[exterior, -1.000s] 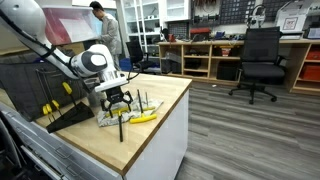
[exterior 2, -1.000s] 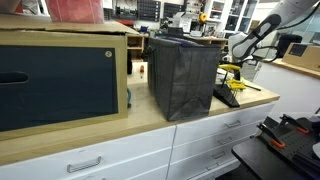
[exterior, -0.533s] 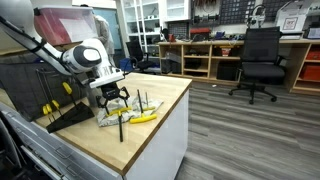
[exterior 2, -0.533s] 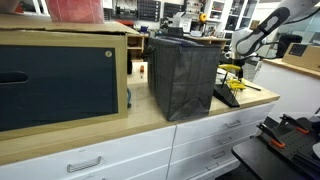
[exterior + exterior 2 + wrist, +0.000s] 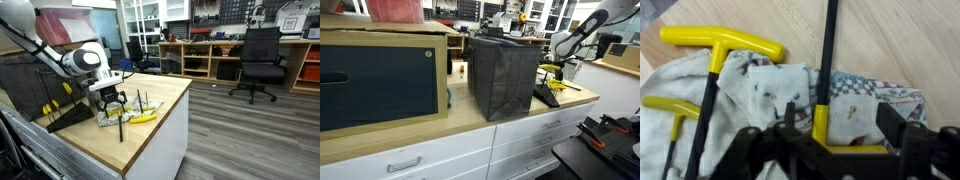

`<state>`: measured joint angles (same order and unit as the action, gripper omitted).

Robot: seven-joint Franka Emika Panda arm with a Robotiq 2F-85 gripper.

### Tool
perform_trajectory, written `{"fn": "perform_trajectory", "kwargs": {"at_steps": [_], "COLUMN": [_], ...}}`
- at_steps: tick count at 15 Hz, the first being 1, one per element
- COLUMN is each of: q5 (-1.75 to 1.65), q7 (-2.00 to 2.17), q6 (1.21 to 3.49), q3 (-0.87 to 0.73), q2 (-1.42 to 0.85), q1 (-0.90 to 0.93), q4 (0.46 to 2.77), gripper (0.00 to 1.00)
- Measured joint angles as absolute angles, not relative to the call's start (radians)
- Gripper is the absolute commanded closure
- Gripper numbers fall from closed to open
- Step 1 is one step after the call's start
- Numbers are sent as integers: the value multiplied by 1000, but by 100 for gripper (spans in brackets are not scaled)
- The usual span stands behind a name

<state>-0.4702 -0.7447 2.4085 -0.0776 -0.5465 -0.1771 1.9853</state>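
The gripper (image 5: 839, 118) hangs low over a crumpled cloth (image 5: 760, 85) on the wooden countertop (image 5: 905, 40), its jaws spread wide. In the wrist view the two fingers (image 5: 790, 118) stand on either side of the yellow cross handle of a wrench (image 5: 845, 148). One of them shows a gap to the handle; whether the other touches it I cannot tell. The wrench lies on the cloth, its black shaft running away from the gripper across the checked part of the fabric and off the top edge of the picture. A second wrench (image 5: 725, 40) of the same kind lies beside it, its yellow handle at the cloth's far edge and its shaft slanting back toward the bottom of the picture. A third wrench (image 5: 662, 105), smaller, shows at the side of the picture, on the cloth.

In an exterior view the gripper (image 5: 118, 102) points down over the cloth (image 5: 108, 119) on the countertop (image 5: 155, 135). A black rack (image 5: 58, 112) with more yellow-handled tools stands just beside it, and an office chair (image 5: 262, 60) is well apart on the floor. In an exterior view the gripper (image 5: 562, 66) shows small at the far end of the counter, beyond a black bin (image 5: 505, 75) and a cardboard box (image 5: 380, 80)
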Motion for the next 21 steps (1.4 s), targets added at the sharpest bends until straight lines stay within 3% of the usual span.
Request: {"fn": "perform_trajectory", "kwargs": {"at_steps": [1,3,5,10,11,13,15,19,20,21], "q5": [-470,-469,-467,-466,-466,-466,-466,-466,-465,-465], "q7": [-745,-745,-745,-745,-745,-745,-745,-745,-744,-744], "q6": [2408,2409,2409,2413,2416,2425,2429,2430,2430,2430], "q3": [-78,-78,-77,-77,-77,-77,-77,-76,-76,-75], "q2": [-546,-546,-546,-550,-553,-559,-566,-572,-572,-572], "q1": [-177,-177,-177,-177,-177,-177,-177,-176,-176,-176], "q4": [1985,1985,1985,1980,1979,1974,1969,1965,1964,1963], "gripper": [57,63,54,16,17,48,55,87,89,83]}}
